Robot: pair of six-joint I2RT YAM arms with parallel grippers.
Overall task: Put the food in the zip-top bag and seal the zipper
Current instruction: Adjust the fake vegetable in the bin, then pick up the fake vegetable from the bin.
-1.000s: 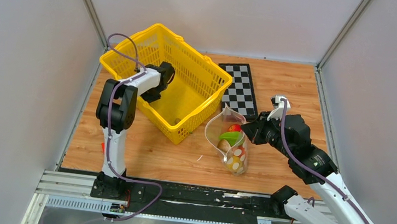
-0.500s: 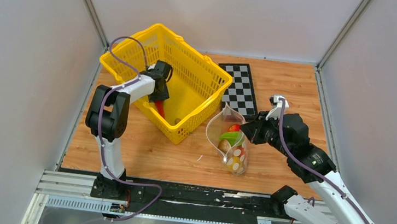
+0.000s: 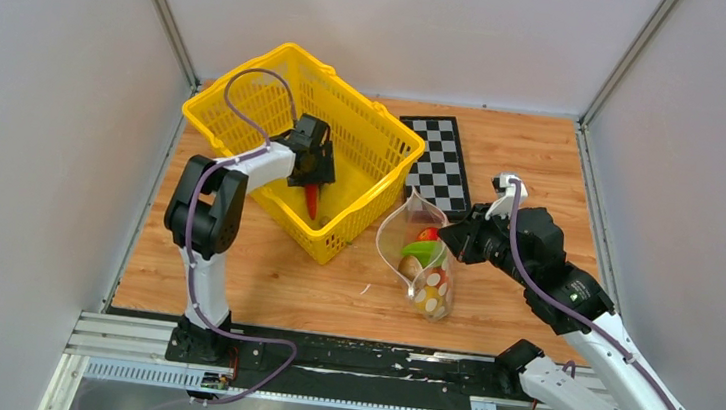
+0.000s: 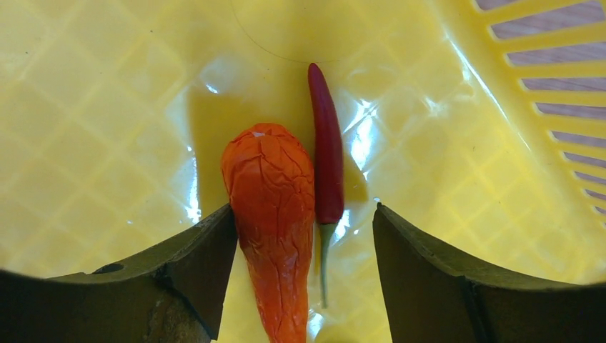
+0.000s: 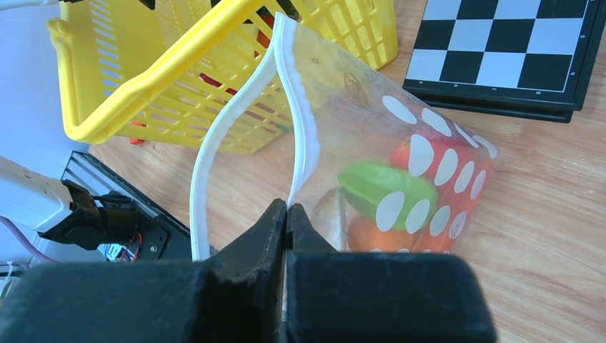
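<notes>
Over the floor of the yellow basket (image 3: 241, 75), the left gripper (image 4: 304, 214) points down with its fingers set apart. A wrinkled orange carrot (image 4: 275, 214) and a slim red chili (image 4: 327, 150) lie side by side in the gap. The carrot touches the left finger, while a sliver of yellow floor shows between the chili and the right finger. The pair is not clamped yet. From above, a red-orange shape shows just under that gripper, inside the basket, near the wall that faces the bag.

Just beside that same basket wall, the zip-top bag (image 5: 357, 100) stands on the wooden desk (image 5: 543, 214), its mouth gaping open toward the basket. The right gripper (image 5: 286, 214) is closed tight on the zipper (image 5: 307, 143), pinching one of its two pale strips. The other strip bows away toward the basket. At the bag's end farthest from the basket sit a green pepper (image 5: 382, 187), a red tomato (image 5: 407, 153) behind it, and an orange piece (image 5: 371, 236) below. White dots hide parts of them. A checkerboard (image 5: 500, 43) lies flat on the desk just beside the basket's right corner.
</notes>
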